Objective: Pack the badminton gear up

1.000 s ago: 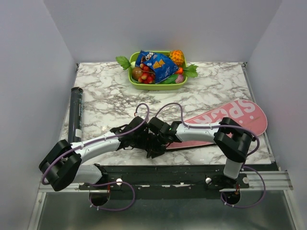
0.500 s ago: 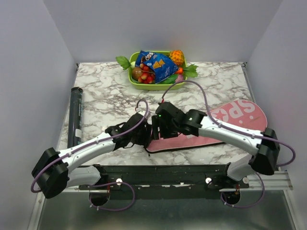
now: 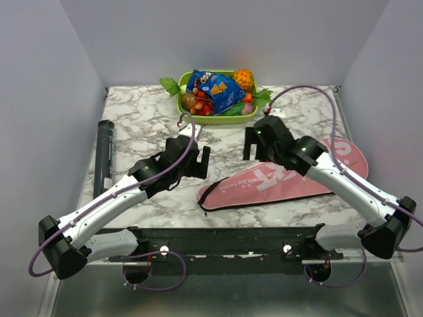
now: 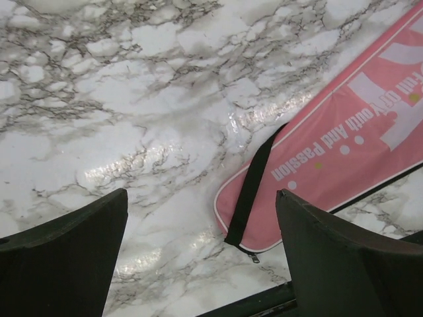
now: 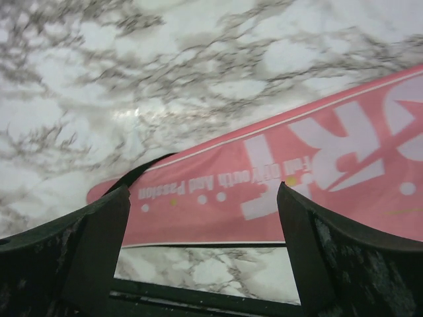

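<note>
left end effector (image 3: 196, 163): fingers spread wide, nothing between them, mostly bare marble and the bag's narrow end in the gap in the wrist view
left end effector position: above the white-and-grey marble desk (image 3: 145, 125), centre-left, near the narrow end of the bag on its far-left side, not touching it
right end effector (image 3: 256, 146): fingers spread wide, holding nothing
right end effector position: above the desk, centre-right, at the far side of the bag's mid-section, apart from it; the right arm crosses over the bag's wide end
pink racket-shaped fabric bag (image 3: 284, 181): lies flat on the near-right part of the desk, narrow end towards the near centre, wide end towards the right edge; white lettering on top, partly hidden by the right arm
black strap (image 4: 251, 191): runs across the bag's narrow end, down to its tip
bag open or zipped: cannot tell
long black tube (image 3: 104, 158): lies along the desk's left edge, lengthwise far-to-near, well apart from the bag and both end effectors
green plastic tray (image 3: 218, 119): far centre of the desk, holds toy fruit
blue snack packet (image 3: 215, 89): on top of the fruit in the tray
</note>
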